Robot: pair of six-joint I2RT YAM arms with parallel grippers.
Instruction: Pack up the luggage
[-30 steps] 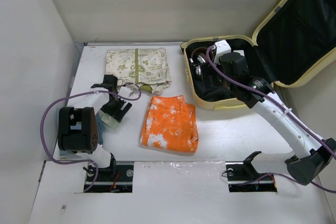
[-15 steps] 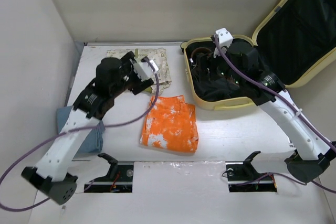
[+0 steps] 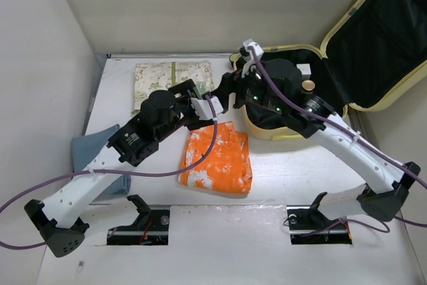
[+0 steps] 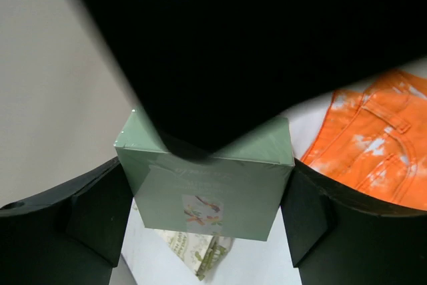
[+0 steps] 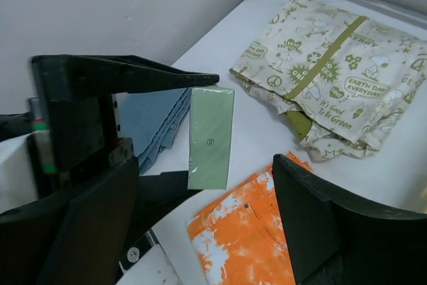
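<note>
The luggage [image 3: 275, 133] lies open at the back right, its pale yellow lid [image 3: 373, 101] leaning back and black lining showing. My left gripper [image 3: 200, 96] [image 4: 210, 213] is shut on a pale green box [image 3: 199, 89] [image 4: 213, 191], held in the air above the table's middle. My right gripper [image 3: 230, 91] [image 5: 205, 165] reaches left from over the luggage and faces that box [image 5: 211, 137]. Its fingers [image 5: 100, 225] stand open to either side of the box, clear of it.
Orange tie-dye shorts [image 3: 217, 158] [image 5: 267, 245] lie below both grippers. A cream printed cloth bag [image 3: 160, 78] [image 5: 333, 78] sits at the back, folded blue cloth [image 3: 93, 148] [image 5: 157, 121] at the left. Small items [image 3: 304, 70] rest inside the luggage. White walls close in left and back.
My left arm lifted the green box from the left side and swung it to the middle. My right gripper came out of the luggage and moved left to meet it.
</note>
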